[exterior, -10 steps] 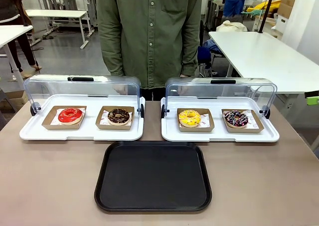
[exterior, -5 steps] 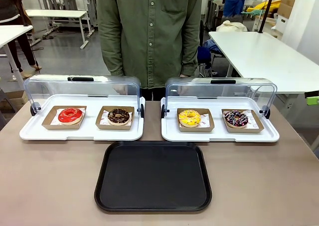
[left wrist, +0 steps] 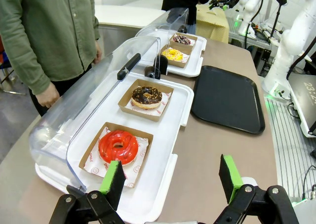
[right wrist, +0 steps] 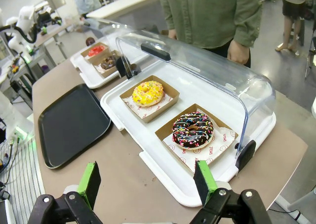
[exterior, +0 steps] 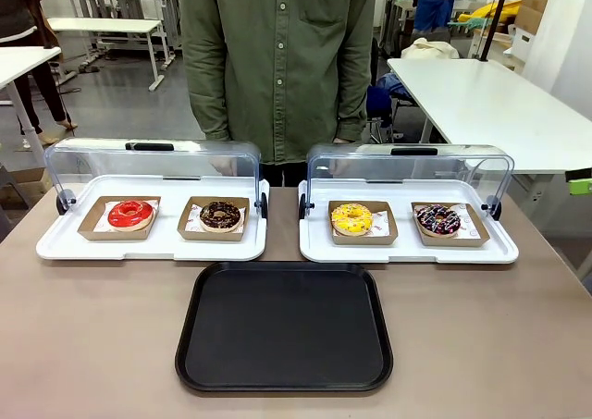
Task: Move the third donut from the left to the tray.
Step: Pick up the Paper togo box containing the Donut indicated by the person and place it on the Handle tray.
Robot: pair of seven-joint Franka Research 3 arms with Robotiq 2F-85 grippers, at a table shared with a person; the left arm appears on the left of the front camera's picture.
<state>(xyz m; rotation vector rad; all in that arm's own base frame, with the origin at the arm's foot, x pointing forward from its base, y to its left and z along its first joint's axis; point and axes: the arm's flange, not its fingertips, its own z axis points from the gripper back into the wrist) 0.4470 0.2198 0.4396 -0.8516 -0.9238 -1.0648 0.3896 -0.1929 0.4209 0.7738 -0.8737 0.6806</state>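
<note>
The left gripper [left wrist: 171, 173] hangs above the tabletop's left end, jaws spread wide. Nothing sits between its green pads and it touches nothing. The right gripper [right wrist: 146, 177] hangs above the right end, equally wide and bare.

One black tray [exterior: 284, 331] lies at the middle of the table's [exterior: 83, 345] near edge, with nothing on it and open tabletop on both sides. Past its far edge, across a narrow strip of tabletop, two white trays stand side by side with a small gap between them: the left tray [exterior: 55, 245] and the right tray [exterior: 499, 251]. Each has one clear lid, the left lid [exterior: 153, 160] and the right lid [exterior: 407, 165], swung up at the far edge, so the near side is open.

Four donuts sit in one row, each on its own cardboard square [exterior: 384, 232]. The red donut [exterior: 130, 214] and the chocolate donut [exterior: 220, 215] are on the left tray. The yellow donut [exterior: 351, 218] and the sprinkled donut [exterior: 437, 219] are on the right tray. The yellow donut is in the right tray's left half, just beyond the black tray's far right corner.

A person [exterior: 277, 58] stands at the far edge, behind the gap.
</note>
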